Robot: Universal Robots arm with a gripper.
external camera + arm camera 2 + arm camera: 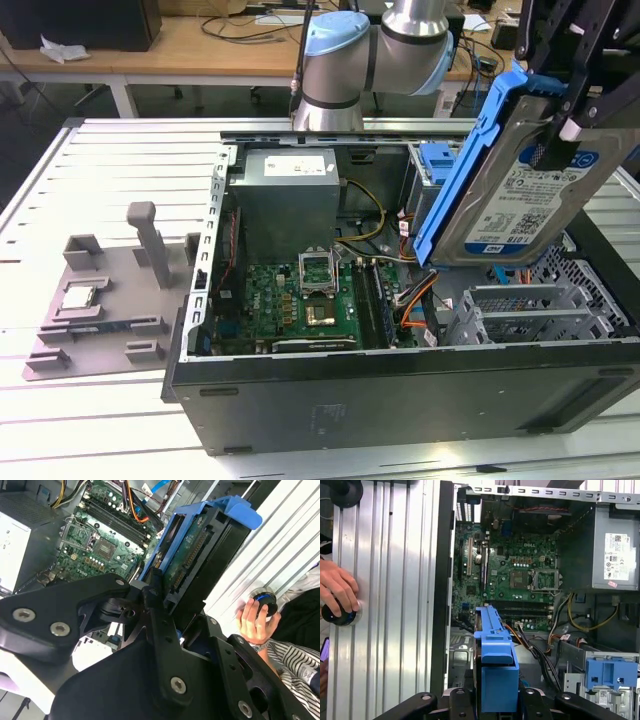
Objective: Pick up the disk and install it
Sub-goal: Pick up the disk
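Pincer: clamps the disk, holds it high over the drive cage of the open computer case. Tilts steeply, long axis slanting down toward the motherboard, label facing the exterior view, blue-tabbed end uppermost. Top corner hidden behind the pincer, itself cut off at the frame edge.

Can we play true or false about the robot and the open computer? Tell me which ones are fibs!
1. The gripper holds the disk above the computer case. True.
2. The disk lies flat. False: it hangs tilted, one blue edge up.
3. A person's hand rests on a round black knob on the table. True.
4. The computer case is closed. False: it is open, and the green board shows inside.
5. A small silver chip sits on the grey holder. True.
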